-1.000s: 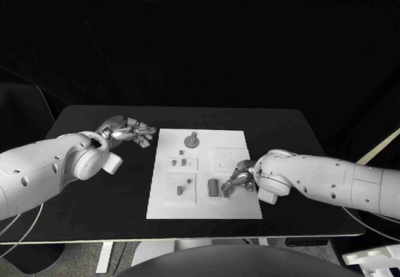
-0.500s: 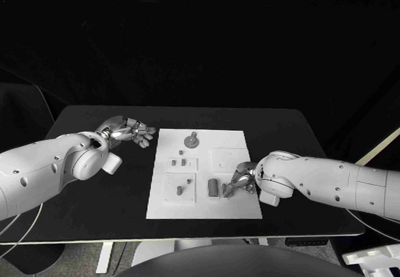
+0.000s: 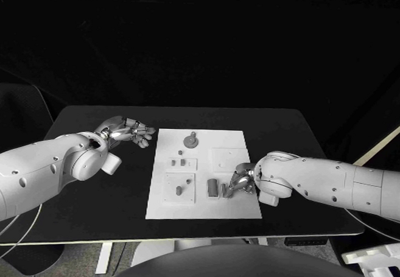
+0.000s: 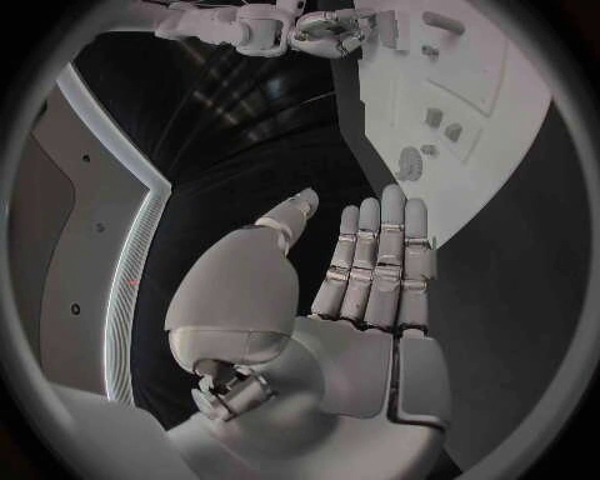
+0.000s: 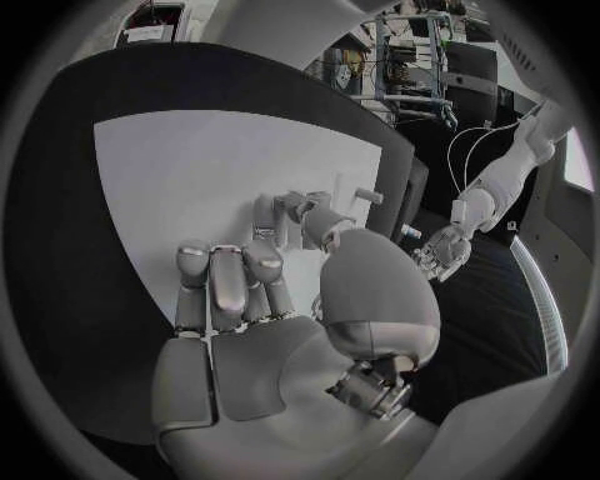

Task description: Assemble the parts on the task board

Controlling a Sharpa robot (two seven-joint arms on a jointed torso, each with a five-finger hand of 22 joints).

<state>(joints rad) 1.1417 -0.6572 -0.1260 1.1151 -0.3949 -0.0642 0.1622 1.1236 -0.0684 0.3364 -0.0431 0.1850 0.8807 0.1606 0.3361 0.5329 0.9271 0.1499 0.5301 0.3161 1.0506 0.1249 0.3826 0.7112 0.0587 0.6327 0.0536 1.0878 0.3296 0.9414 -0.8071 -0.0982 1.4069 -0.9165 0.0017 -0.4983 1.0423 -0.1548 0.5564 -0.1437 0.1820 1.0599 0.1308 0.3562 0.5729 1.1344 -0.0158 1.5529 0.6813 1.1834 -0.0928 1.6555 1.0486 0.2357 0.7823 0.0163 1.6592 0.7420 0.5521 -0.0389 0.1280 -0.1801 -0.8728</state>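
On the black table (image 3: pixel 102 190) in the head view, the white task board (image 3: pixel 202 208) lies between the two hands. The left hand (image 3: pixel 128 131) hovers just off the board's far left corner, its fingers loosely curled and apart, with nothing in them. The right hand (image 3: pixel 240 179) is over the board's right side, fingers bent down toward the plate. Just beside its fingertips, on the side toward the left hand, a thick cylinder lies in a tray on the board, and a thinner part (image 3: pixel 224 190) sits right at the fingertips; whether the hand pinches that one cannot be told from this view. Farther from the right hand, a round knobbed part (image 3: pixel 192 140) sits near the board's far edge, nearest the left hand, and small parts (image 3: pixel 181 164) stand in a square recess toward the board's middle.

From the left wrist, the left hand (image 4: pixel 363 270) shows its fingers straight and side by side, thumb apart, holding nothing. Beyond its fingertips lies the task board (image 4: pixel 500 130) with the small parts on it, and at the board's far side the right hand (image 4: pixel 328 30).

From the right wrist, the right hand (image 5: pixel 269 290) hangs over the task board (image 5: pixel 175 170), most fingers curled and thumb bent inward beside them. Small parts (image 5: pixel 281 215) sit just past its fingertips; contact is not clear. Beyond the board's edge the left hand (image 5: pixel 440 255) hangs over the table.
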